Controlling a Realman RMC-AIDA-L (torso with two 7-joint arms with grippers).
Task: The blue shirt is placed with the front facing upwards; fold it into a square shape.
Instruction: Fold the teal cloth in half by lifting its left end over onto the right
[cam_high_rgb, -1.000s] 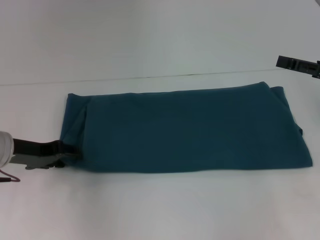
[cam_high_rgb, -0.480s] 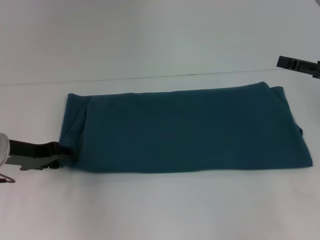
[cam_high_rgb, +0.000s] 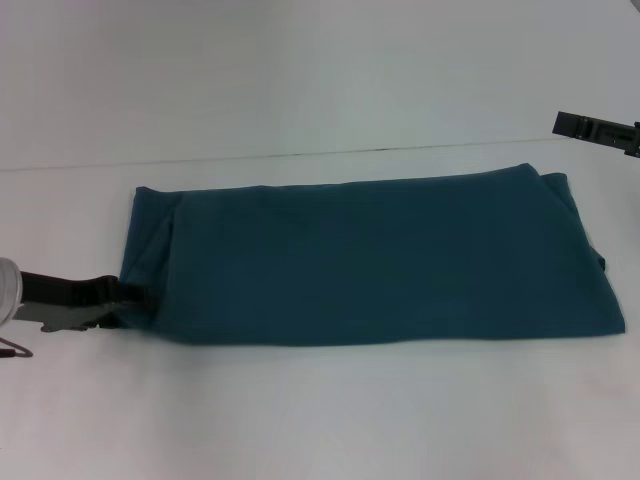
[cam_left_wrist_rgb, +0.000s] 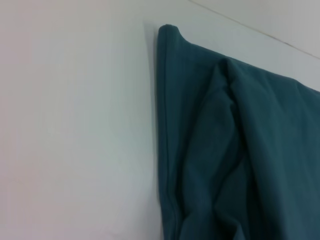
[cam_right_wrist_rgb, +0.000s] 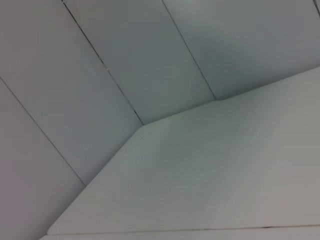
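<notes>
The blue shirt (cam_high_rgb: 370, 260) lies on the white table (cam_high_rgb: 320, 410) as a long folded band running left to right, plain side up. Its left end shows a tucked fold (cam_left_wrist_rgb: 220, 130) in the left wrist view. My left gripper (cam_high_rgb: 128, 296) lies low on the table at the shirt's near-left corner, its tips touching the cloth edge. My right gripper (cam_high_rgb: 596, 128) hangs raised at the far right, away from the shirt.
A seam in the tabletop runs just behind the shirt, with more white table beyond it. Bare tabletop spreads in front of the shirt and to its left.
My left gripper has barely moved at the shirt's left edge. Neither the shirt nor the right arm has moved.
</notes>
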